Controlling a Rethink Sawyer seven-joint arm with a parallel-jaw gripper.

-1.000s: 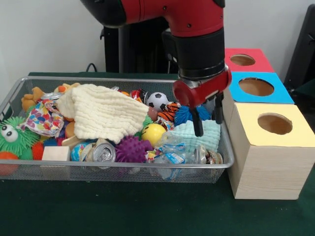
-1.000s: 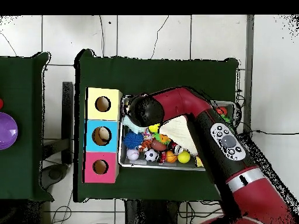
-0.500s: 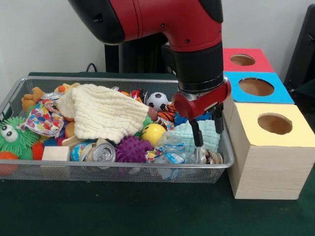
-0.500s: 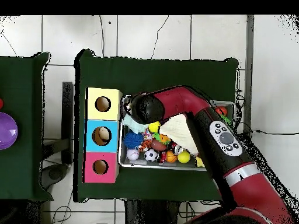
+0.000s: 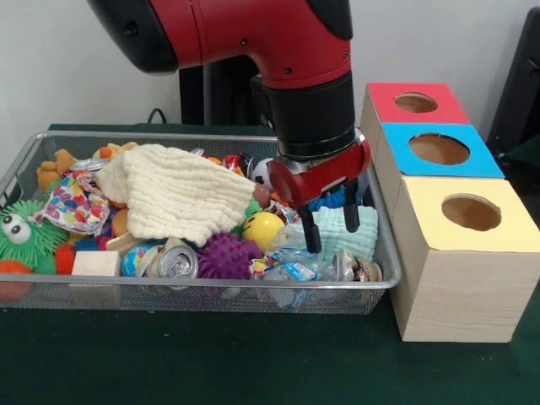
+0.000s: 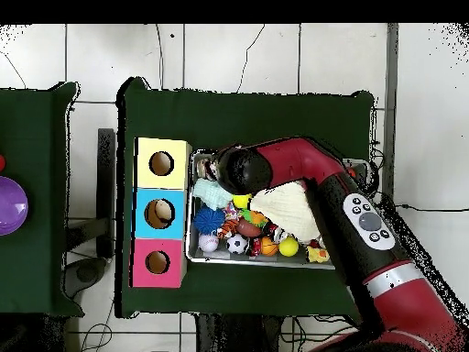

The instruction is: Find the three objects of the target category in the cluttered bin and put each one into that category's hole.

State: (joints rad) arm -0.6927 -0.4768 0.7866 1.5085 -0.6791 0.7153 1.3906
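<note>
Got my gripper (image 5: 329,228) hanging spread wide and empty over the pale green cloth (image 5: 348,234) at the wire bin (image 5: 381,253)'s 3 o'clock end, closest to the yellow box (image 5: 468,253). Can't tell the target category; the cream cloth (image 5: 173,192) at 10 o'clock probably hides stuff.

green table (image 5: 211,363): wire bin (image 5: 169,297), holed boxes (image 5: 460,270)

arm (image 5: 253,34): reaching down from above | gripper (image 5: 331,224): pointing down | jaws: spread apart, empty
</note>
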